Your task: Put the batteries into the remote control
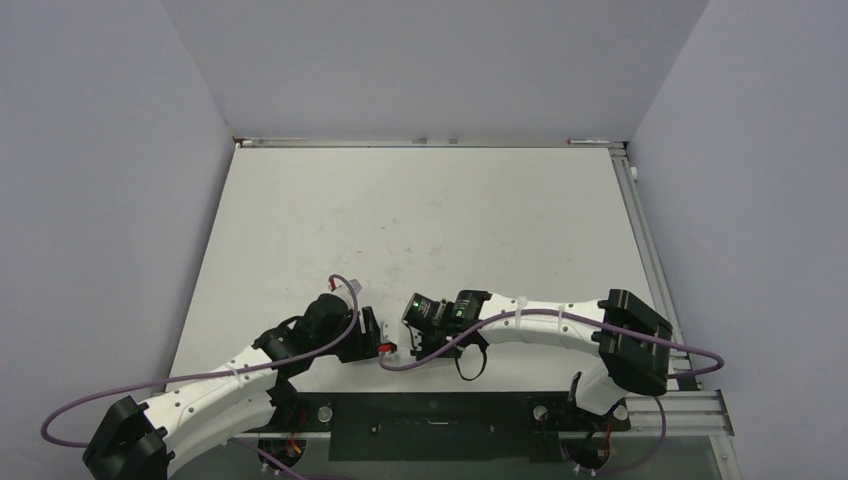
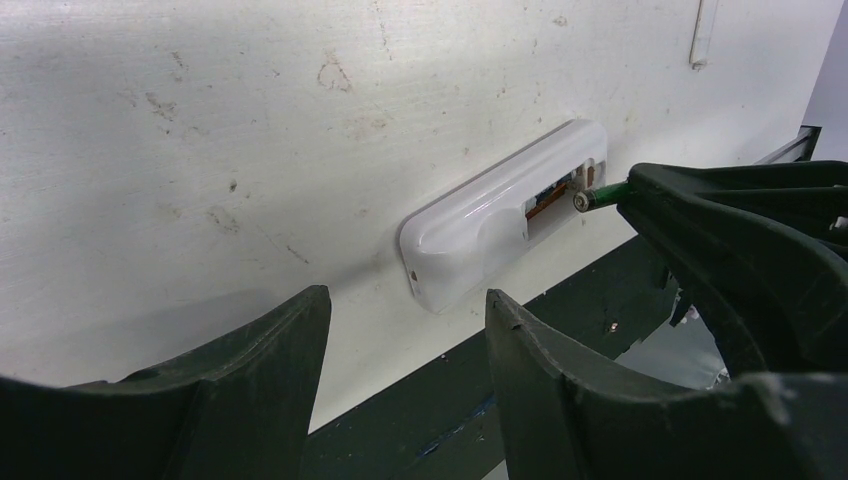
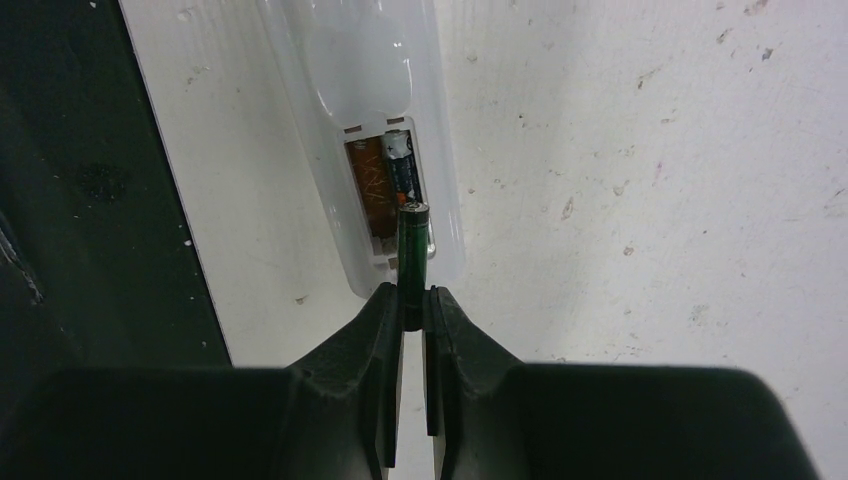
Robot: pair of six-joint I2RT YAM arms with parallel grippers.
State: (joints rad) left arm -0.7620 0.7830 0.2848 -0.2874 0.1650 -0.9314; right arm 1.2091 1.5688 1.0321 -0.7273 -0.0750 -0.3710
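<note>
The white remote control (image 2: 480,225) lies back up on the table near the front edge, its battery bay open. In the right wrist view the remote (image 3: 370,70) holds one dark battery (image 3: 402,160) in the bay, beside a brown slot. My right gripper (image 3: 413,293) is shut on a dark green battery (image 3: 413,250) and holds it tip-first at the bay's near end. This battery's light tip also shows in the left wrist view (image 2: 585,199). My left gripper (image 2: 405,297) is open and empty, just short of the remote's closed end. From above, both grippers (image 1: 378,345) (image 1: 412,340) meet and hide the remote.
A dark strip (image 2: 560,330) runs along the table's front edge right beside the remote; it also shows in the right wrist view (image 3: 80,180). Purple cables (image 1: 440,350) loop over both arms. Grey walls enclose the white table (image 1: 420,210) on three sides.
</note>
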